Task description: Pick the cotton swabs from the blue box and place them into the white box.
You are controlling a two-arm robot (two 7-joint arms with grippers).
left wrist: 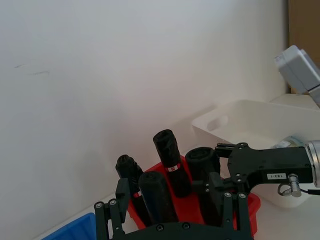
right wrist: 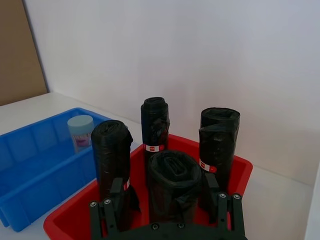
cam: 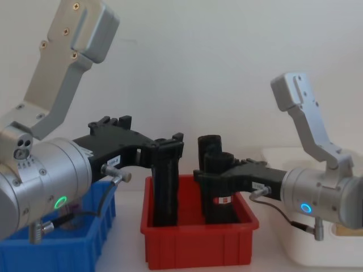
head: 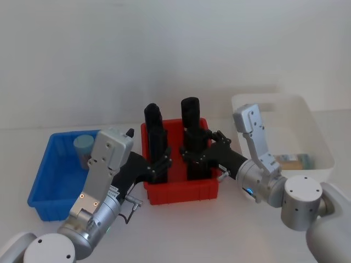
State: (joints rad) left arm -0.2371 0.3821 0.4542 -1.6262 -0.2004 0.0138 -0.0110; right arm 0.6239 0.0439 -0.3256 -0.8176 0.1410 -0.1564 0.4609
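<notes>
One jar of cotton swabs with a pale blue cap stands in the far part of the blue box at the left. The white box is at the right, and a tan and pale blue item lies on its floor. My left gripper is open over the left side of the red bin, its fingers straddling black rolls. Over the right side of the same bin my right gripper is open too, with a black roll between its fingers.
The red bin sits between the two boxes and holds several upright black rolls. A white wall runs close behind the table. Bare table lies in front of the bins.
</notes>
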